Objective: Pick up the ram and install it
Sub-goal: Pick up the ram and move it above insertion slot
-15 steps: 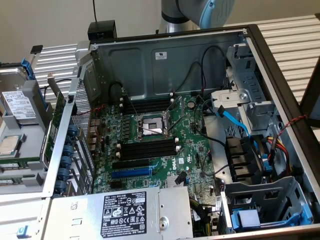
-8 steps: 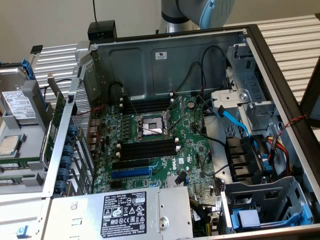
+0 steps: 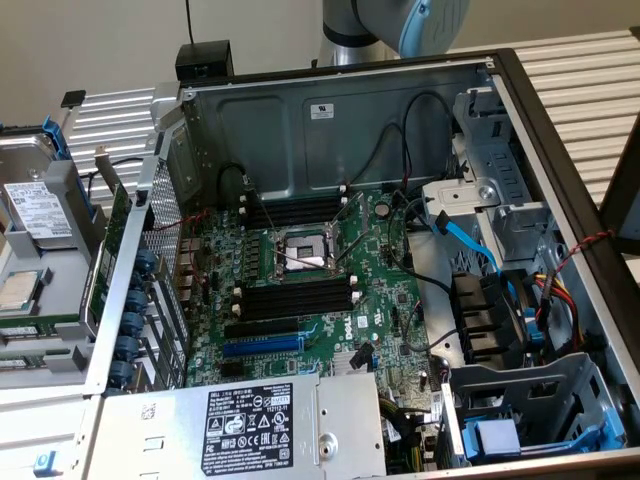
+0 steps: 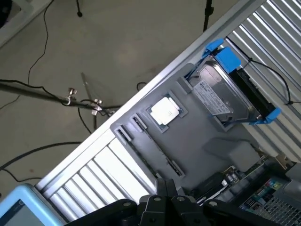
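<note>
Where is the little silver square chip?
The silver chip lies on the grey tray at the exterior view's left, outside the computer case, just beside the hard drive in its blue bracket.

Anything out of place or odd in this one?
Nothing spilled or broken. The CPU socket on the motherboard stands open, while the processor chip lies in the grey tray beside the hard drive.

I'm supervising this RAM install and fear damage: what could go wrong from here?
1. Black cables droop over the motherboard near the memory slots; the arm might snag them.
2. The shut gripper hovers near the processor in the tray; it could knock it.
</note>
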`<state>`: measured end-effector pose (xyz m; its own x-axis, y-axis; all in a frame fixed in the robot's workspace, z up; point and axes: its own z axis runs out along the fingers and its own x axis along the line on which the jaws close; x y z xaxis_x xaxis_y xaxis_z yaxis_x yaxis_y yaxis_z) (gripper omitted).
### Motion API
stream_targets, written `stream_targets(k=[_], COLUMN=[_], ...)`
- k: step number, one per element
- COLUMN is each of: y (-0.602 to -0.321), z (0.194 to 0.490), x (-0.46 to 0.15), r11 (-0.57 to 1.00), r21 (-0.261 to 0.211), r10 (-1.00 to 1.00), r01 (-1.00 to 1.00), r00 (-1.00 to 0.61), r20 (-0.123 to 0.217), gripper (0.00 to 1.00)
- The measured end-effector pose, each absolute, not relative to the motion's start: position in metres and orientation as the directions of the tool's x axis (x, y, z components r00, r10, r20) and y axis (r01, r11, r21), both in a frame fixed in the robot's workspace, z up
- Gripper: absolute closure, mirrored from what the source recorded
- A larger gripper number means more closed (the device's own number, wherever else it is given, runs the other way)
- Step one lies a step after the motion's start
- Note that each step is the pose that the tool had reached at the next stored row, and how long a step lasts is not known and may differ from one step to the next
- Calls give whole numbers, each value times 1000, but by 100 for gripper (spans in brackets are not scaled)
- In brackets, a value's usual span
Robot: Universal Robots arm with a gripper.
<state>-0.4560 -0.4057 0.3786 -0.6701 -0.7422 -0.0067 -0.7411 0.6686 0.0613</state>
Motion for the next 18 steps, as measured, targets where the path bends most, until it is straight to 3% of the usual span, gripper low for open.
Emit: stream_targets(k=[18], y=[-406], z=[378], x=[-456], r11=[393], r21=[61], r10=[-919], r01=[-917], r00=[-395], r20=[-7], gripper=[89])
